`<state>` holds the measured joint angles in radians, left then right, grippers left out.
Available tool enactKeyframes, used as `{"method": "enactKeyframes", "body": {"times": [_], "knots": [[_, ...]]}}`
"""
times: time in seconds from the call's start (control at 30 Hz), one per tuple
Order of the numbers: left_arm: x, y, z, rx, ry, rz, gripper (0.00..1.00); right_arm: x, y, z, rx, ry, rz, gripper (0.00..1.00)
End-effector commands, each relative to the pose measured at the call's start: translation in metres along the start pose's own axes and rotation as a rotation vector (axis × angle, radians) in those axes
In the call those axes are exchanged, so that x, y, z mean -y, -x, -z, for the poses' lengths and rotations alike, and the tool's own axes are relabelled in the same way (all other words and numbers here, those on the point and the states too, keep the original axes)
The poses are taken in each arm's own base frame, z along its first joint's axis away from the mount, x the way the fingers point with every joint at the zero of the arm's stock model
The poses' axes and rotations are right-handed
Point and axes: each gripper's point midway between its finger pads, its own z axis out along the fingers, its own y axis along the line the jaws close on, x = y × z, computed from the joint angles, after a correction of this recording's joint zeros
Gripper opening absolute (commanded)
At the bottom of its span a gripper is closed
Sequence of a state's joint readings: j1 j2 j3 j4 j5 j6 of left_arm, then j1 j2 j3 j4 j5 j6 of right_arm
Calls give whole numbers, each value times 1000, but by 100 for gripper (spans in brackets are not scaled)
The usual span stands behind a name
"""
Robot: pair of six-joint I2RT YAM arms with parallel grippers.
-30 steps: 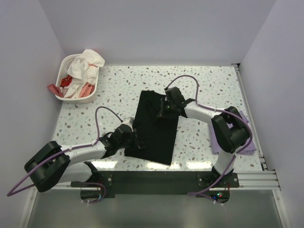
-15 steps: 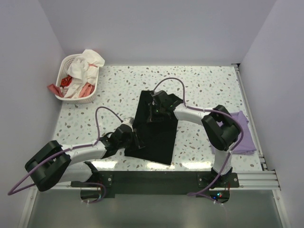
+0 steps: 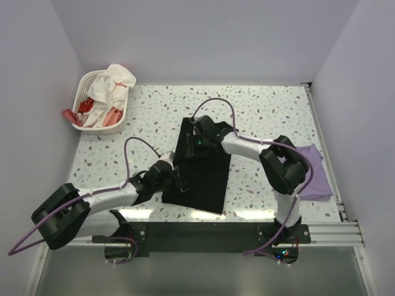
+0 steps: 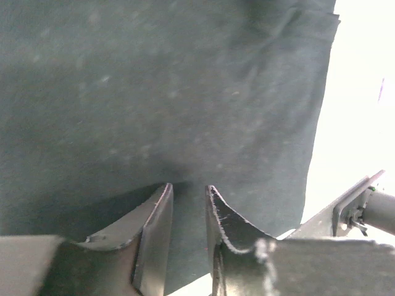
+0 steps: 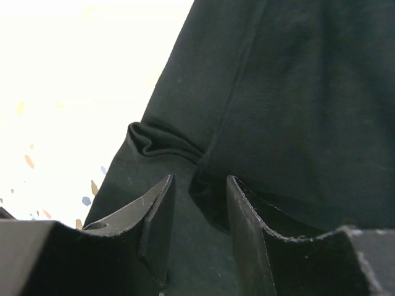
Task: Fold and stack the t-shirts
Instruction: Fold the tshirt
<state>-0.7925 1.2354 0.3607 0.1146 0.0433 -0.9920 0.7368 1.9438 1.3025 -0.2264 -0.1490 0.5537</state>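
Shows large plain black cloth t-shirt (image 3: 203, 176) at centre, long axis far-to-near. Half hides folded lavender-purple t-shirt (image 3: 316, 176) behind right arm (image 3: 282, 168). Right gripper (image 3: 199, 139) jaws apart over far end; left gripper (image 3: 179, 180) narrowly gapped, perhaps pinching cloth: cannot tell.

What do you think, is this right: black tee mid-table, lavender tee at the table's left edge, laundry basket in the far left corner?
One slip: the top external view shows the lavender tee at the right edge of the table, not the left. The black tee mid-table and the laundry basket far left are as stated.
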Motion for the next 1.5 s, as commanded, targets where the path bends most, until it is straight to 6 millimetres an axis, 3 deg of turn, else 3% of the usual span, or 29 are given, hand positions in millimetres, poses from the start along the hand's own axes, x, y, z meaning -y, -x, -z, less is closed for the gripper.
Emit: {"method": "enactKeyframes", "body": {"times": [0.0,0.1,0.13,0.17,0.23,0.27,0.33,0.5,0.53,0.63,0.83,1.03,1.27,1.37,1.47], "knots": [[38,35,11,102,-84,-76,33,-2,54,44,144,18,-12,43],[70,60,23,162,-140,-129,36,33,75,58,186,9,-112,44],[85,78,25,206,-147,-134,36,44,76,59,184,-1,-139,44],[90,87,25,220,-143,-139,37,65,86,65,202,-25,-182,44],[108,108,20,245,-144,-169,36,86,89,67,207,-45,-232,43],[107,121,17,266,-122,-161,35,103,97,72,226,-61,-269,43],[107,147,3,279,-94,-141,31,118,100,70,232,-65,-304,43],[105,183,-35,276,-51,-131,20,162,112,75,258,-128,-374,43],[91,179,-51,247,-12,-126,20,167,113,76,261,-135,-381,43],[64,171,-74,203,58,-105,16,188,119,78,270,-184,-398,43],[22,142,-96,132,137,-66,6,214,120,79,245,-303,-379,43],[14,137,-100,117,160,-71,2,230,118,72,221,-372,-359,43],[9,134,-101,106,173,-79,0,228,123,54,193,-338,-354,42],[7,134,-101,105,179,-79,0,224,126,51,175,-333,-347,36],[6,133,-102,99,183,-80,0,221,134,57,189,-332,-337,16]]}}
